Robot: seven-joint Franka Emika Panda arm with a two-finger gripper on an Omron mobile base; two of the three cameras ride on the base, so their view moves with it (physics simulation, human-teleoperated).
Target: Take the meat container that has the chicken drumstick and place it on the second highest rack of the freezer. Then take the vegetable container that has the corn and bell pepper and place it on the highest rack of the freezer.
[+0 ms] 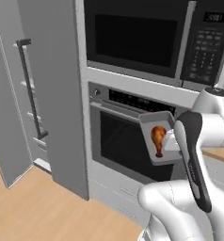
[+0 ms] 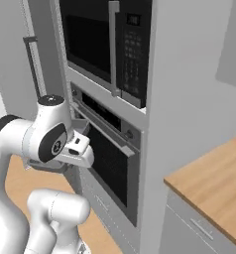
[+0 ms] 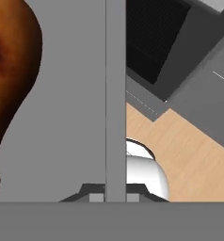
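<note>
While our pincer (image 3: 115, 197) clamps the meat container (image 1: 156, 139) wall edge-on, chicken drumstick (image 1: 157, 137) beside it could slide out w/ more tilt.

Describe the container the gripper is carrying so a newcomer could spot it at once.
Find the black-glass built-in oven under the microwave, right of the tall grey freezer. In front of its door, the white arm's gripper is shut on the rim of a shallow grey rectangular tray. It alone holds a glossy brown-orange chicken drumstick.

microwave (image 1: 137, 40), wall oven (image 1: 125, 141), wooden counter (image 2: 214, 183)
</note>
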